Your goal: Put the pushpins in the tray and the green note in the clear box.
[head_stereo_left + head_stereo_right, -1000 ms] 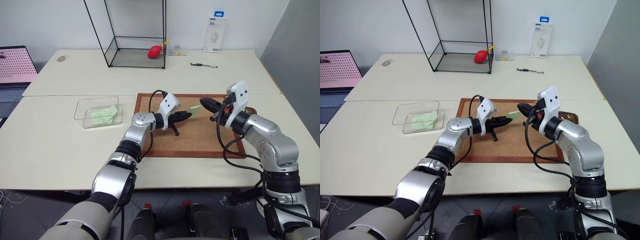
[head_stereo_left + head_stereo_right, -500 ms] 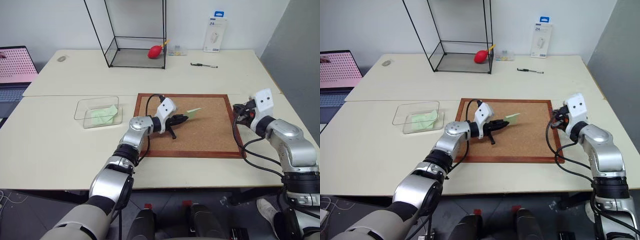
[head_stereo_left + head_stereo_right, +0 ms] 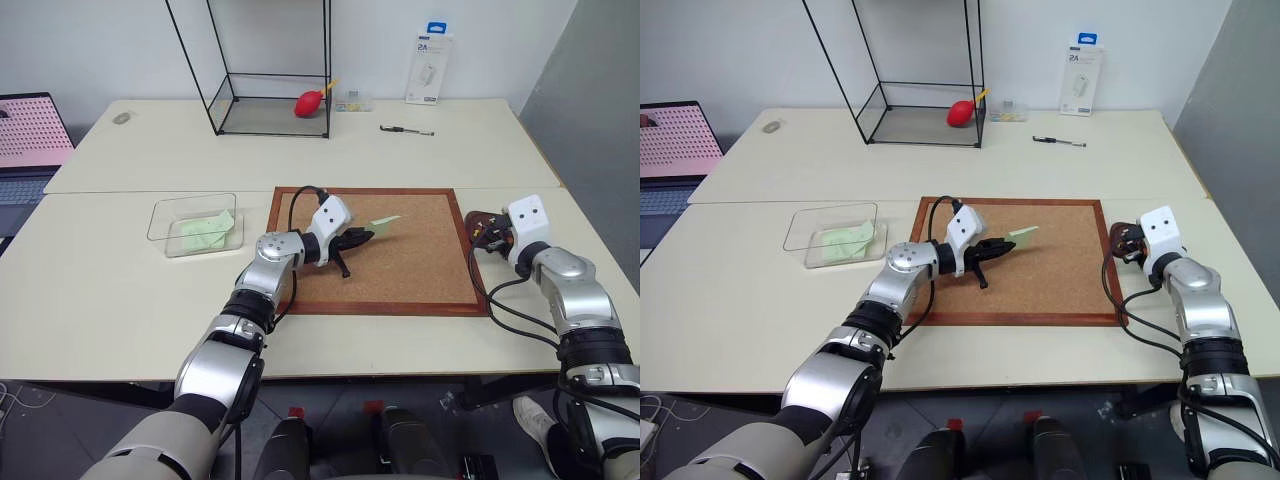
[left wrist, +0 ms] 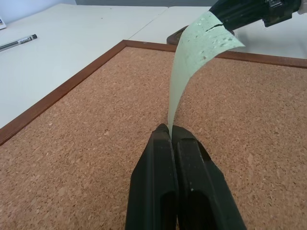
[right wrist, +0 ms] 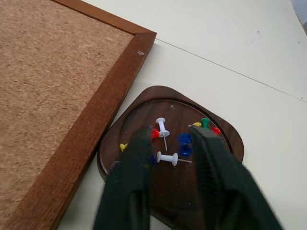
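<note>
My left gripper (image 3: 366,235) is shut on one edge of the green note (image 4: 192,62), holding it a little above the corkboard (image 3: 400,265); the slip curls up and away from the fingertips. At the board's right edge lies the dark brown tray (image 5: 139,112), with several pushpins (image 5: 165,139) in it: white, red, blue, yellow and green. My right gripper (image 5: 172,133) hangs just over the tray (image 3: 476,218), open, with nothing between its fingers. The clear box (image 3: 160,215) stands left of the board with a pale green paper (image 3: 207,230) inside.
A tall black-framed glass case (image 3: 270,110) with a red object stands at the back of the table. A pen (image 3: 407,130) and a white package (image 3: 430,68) lie behind the board. A laptop (image 3: 30,140) sits at the far left.
My right arm swung to the right, away from the note's tip, and came down over the tray, where its fingers opened. The left gripper kept still with the note.
</note>
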